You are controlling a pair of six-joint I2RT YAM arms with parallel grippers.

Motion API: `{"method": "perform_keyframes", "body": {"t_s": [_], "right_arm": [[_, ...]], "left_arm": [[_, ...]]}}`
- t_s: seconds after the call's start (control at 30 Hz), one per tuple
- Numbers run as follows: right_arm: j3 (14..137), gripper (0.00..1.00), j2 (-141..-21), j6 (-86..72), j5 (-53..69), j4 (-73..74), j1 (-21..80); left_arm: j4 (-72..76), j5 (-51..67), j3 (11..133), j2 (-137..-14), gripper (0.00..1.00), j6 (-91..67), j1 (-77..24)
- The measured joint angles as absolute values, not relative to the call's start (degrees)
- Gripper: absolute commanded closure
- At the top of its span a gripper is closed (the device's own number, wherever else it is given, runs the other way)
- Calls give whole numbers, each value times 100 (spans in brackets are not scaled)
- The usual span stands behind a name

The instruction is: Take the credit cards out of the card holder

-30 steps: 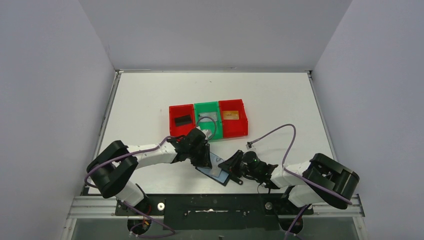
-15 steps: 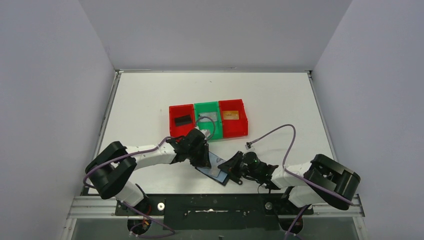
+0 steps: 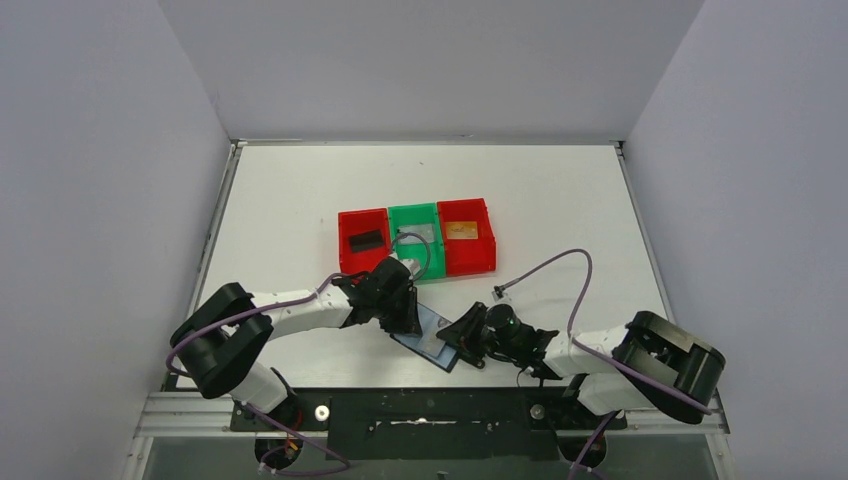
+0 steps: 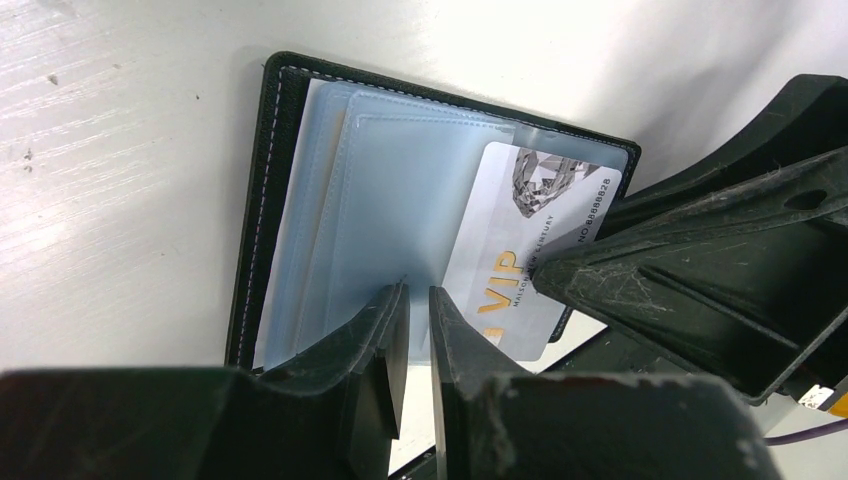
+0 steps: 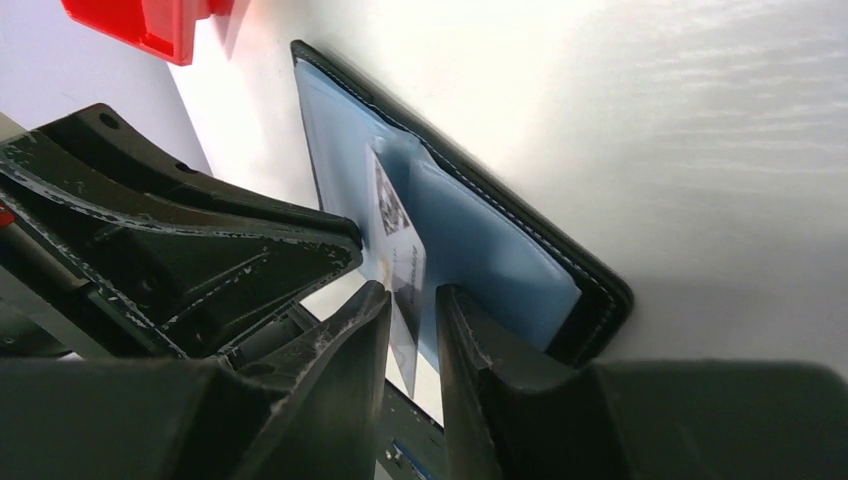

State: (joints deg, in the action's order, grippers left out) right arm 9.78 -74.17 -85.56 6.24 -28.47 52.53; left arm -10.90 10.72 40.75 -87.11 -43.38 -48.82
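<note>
**A:** What is the left claw (image 4: 418, 290) doing?

**B:** It is almost closed, with only a thin slit between the fingers. The tips are down on a clear pocket of the holder (image 4: 265, 200). I can't tell if they pinch the plastic or only press on it.

**A:** And the right claw (image 5: 412, 290)?

**B:** It is narrow too. The edge of the white VIP card (image 4: 500, 280) runs into the gap between its fingers. In the left wrist view one fingertip (image 4: 545, 272) touches the card face by the lettering. I can't tell if the card is truly clamped.

**A:** Where does the holder sit?

**B:** It lies open and flat on the table (image 3: 560, 200), just in front of the bins (image 3: 468, 262), on the arms' side of the green one. The left claw comes at it from the end nearer the bins and the right claw from the far end. Its long axis slants away from the bins, towards the right arm.

**A:** And the card?

**B:** It is partly under the clear pocket and partly out, skewed against the holder's edges. The free end points away from the bins at the right claw.

**A:** Is there anything in the bins?

**B:** There is a black card (image 3: 365, 239) in the left red one and an orange card (image 3: 461, 231) in the right red one. The green one is partly hidden by a cable.
</note>
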Motion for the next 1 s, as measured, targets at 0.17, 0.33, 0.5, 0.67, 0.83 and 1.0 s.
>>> {"method": "perform_keyframes", "body": {"t_s": [0.17,0.33,0.5,0.67,0.83,1.0], "right_arm": [[1050,86,-7703,-8569,622,-3168,5253],[1050,80,-7789,-8606,620,-3297,5256],[1031,75,-7498,-8615,576,-3118,5256],[1028,87,-7251,-8591,539,-2958,5256],[1028,95,-7303,-8576,537,-2936,5256],[1035,99,-7380,-8578,541,-2947,5256]], "left_arm": [[-1090,1072,4073,-8711,86,-4335,-4882],[-1090,1070,4073,-8711,86,-4335,-4882],[-1090,1068,4071,-8711,86,-4338,-4882],[-1090,1068,4071,-8711,86,-4340,-4882],[-1090,1066,4071,-8709,86,-4342,-4882],[-1092,1061,4069,-8702,86,-4342,-4882]]}}
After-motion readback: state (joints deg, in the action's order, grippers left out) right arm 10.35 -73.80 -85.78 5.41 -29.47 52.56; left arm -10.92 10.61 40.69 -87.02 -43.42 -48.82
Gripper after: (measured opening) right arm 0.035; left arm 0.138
